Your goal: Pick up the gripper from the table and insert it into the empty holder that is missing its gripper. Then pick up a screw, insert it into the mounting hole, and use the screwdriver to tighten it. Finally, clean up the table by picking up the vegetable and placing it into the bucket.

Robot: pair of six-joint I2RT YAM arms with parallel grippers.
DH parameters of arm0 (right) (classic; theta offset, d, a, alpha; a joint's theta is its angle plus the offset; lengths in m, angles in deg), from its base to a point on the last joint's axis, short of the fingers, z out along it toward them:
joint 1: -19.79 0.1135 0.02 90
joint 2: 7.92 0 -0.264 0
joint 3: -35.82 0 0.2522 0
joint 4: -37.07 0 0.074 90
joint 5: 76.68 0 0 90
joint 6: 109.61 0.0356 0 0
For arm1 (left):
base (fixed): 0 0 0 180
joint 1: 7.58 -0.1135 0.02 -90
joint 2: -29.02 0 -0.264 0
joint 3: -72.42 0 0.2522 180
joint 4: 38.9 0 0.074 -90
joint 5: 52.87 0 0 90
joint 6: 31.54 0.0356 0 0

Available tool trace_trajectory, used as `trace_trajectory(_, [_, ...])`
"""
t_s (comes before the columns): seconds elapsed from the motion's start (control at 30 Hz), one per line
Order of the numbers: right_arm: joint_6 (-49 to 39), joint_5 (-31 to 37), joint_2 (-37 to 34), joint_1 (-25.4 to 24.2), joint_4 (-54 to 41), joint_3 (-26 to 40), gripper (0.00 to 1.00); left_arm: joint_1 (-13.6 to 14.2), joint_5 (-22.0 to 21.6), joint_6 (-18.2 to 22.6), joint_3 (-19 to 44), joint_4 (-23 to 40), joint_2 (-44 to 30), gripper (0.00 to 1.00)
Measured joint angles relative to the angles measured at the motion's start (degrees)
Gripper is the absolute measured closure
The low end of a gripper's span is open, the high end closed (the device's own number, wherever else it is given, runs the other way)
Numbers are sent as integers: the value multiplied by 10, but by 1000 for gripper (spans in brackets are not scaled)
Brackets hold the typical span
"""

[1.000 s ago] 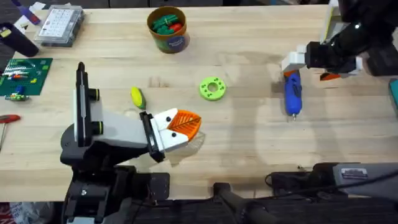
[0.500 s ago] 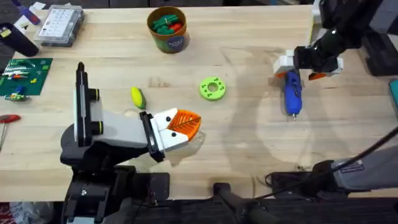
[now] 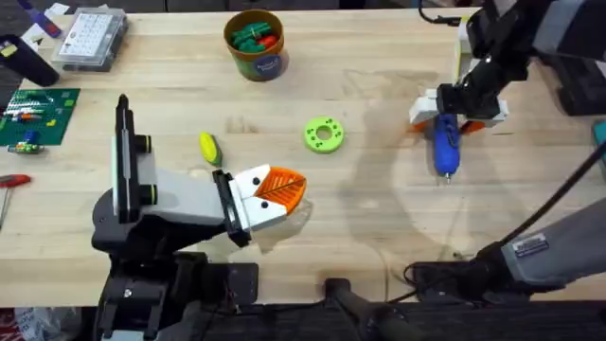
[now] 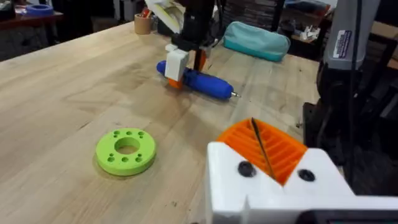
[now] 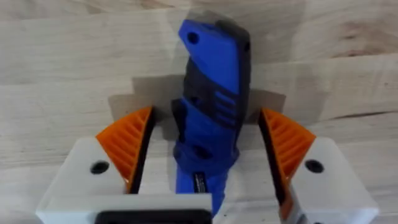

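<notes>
Right arm is out over the far right of the table (image 3: 379,218), its gripper (image 3: 457,106) down at the screwdriver (image 3: 445,144). The jaws stand wide open, the orange pads (image 5: 127,144) either side of the blue body, gripping nothing yet. The tool lies flat, its long axis running toward the arm bases, tip nearest them. Left gripper (image 3: 270,194) rests far off, pads pressed together, empty.

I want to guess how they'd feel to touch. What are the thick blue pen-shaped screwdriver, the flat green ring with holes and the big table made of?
The thick blue pen-shaped screwdriver looks like hard moulded plastic: smooth, slightly glossy, with dark grip panels. The flat green ring with holes seems matte plastic, possibly 3D-printed. The big table looks like pale wood with visible grain.
</notes>
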Motion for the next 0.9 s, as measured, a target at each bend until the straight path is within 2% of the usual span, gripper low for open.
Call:
trace_trajectory(0.13, [0, -2, -1, 0, 3, 0, 73, 0, 0, 0, 0, 0, 0, 996])
trace_trajectory(0.23, [-1, -4, -1, 0, 9, 0, 187, 0, 0, 0, 0, 0, 0, 996])
trace_trajectory(0.53, [-6, 1, -2, 0, 29, 0, 944, 0, 0, 0, 0, 0, 0, 996])
trace_trajectory(0.57, [-6, -1, -2, 0, 31, -1, 977, 0, 0, 0, 0, 0, 0, 996])
trace_trajectory(0.9, [-6, -2, 0, 0, 33, -1, 978, 0, 0, 0, 0, 0, 0, 996])
